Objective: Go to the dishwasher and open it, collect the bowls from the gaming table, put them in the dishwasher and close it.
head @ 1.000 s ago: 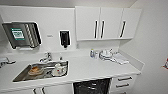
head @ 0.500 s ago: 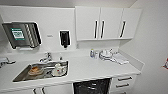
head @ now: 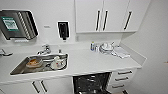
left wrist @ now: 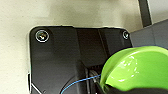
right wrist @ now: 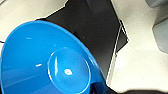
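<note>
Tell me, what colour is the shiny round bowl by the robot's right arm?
Bright blue. The glossy round blue bowl shows best in the right wrist view.

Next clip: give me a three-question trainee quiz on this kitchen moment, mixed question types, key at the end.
1. Multiple choice: what colour is the bowl seen close up in the left wrist view? A) lime green B) black C) orange-red
2. True or false: the dishwasher under the counter is closed.
3. Short answer: where do the dishes in the head view sit, other than the pile by the wall cabinets?

Key
1. A; the right wrist view has a blue bowl instead.
2. False; its dark racked inside is exposed.
3. In the sink, left of the dishwasher; an orange bowl-like dish and a white one lie there.
</note>
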Motion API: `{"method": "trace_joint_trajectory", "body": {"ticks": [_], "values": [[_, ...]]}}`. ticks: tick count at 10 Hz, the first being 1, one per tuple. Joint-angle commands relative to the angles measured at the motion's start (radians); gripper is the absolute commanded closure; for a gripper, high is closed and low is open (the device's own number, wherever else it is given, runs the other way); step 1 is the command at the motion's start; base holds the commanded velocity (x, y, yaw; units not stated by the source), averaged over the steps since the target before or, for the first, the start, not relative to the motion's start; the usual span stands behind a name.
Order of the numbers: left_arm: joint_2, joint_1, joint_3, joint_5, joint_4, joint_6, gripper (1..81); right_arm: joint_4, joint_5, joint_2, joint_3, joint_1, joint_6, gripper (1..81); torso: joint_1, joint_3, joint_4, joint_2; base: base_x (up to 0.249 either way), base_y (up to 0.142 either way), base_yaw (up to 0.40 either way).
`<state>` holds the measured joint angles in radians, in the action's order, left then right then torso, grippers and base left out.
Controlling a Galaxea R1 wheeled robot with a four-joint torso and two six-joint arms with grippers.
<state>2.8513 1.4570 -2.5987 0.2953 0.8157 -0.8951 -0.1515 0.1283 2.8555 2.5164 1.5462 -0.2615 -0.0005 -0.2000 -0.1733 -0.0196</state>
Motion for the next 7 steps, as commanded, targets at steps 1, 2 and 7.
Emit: {"method": "trace_joint_trajectory", "body": {"ticks": [1,2,7], "values": [[-0.124,-0.109,0.217,-0.031,0.008,-0.016,81.1,-0.005,-0.047,-0.026,-0.018,-0.030,0.001,81.1,0.001,-0.092,0.000,0.000,0.000,0.000,0.000],[-0.178,-0.138,0.330,-0.068,0.008,-0.019,81.1,-0.005,-0.047,-0.026,-0.018,-0.031,0.002,81.1,0.001,-0.128,0.000,0.000,0.000,0.000,0.000],[-0.363,-0.312,0.768,-0.274,0.013,-0.016,81.1,-0.003,-0.047,-0.028,-0.016,-0.033,-0.001,81.1,0.002,-0.112,0.000,0.001,0.000,0.000,0.000]]}}
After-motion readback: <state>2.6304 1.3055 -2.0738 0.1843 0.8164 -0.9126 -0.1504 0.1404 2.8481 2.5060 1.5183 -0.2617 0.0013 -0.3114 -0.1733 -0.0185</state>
